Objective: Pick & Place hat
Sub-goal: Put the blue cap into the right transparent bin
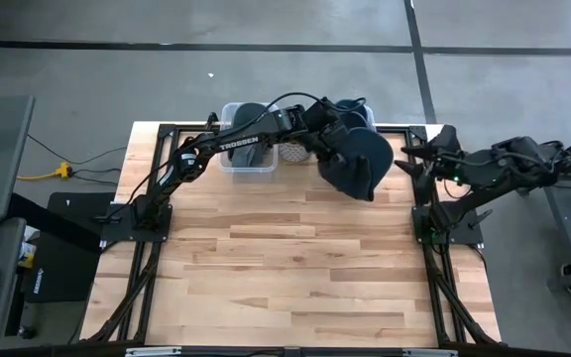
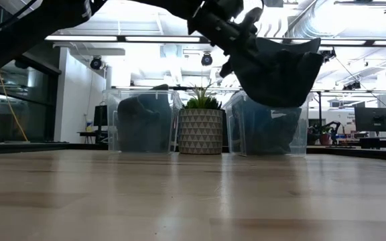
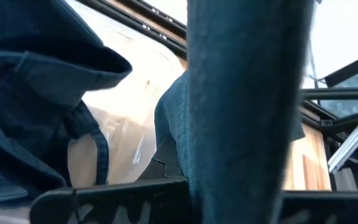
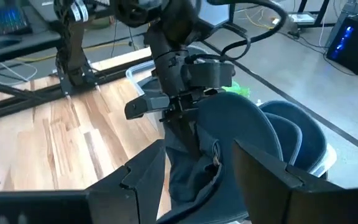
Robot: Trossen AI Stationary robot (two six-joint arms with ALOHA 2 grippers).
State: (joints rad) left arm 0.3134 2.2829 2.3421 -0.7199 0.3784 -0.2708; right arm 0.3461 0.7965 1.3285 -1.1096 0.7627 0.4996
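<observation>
Grey concrete floor (image 1: 266,79) is stretching around the wooden table (image 1: 285,268), dark seam lines (image 1: 416,45) are crossing it beyond the table's far edge, and bright ceiling light strips (image 2: 153,39) are glowing high behind the table, beside silver ducting (image 2: 313,20).

You had a potted plant (image 2: 202,124) in a patterned pot standing between the two clear bins at the far edge of the wooden table (image 1: 285,288). A yellow cable (image 1: 53,171) lay on the floor, left of the table.
</observation>
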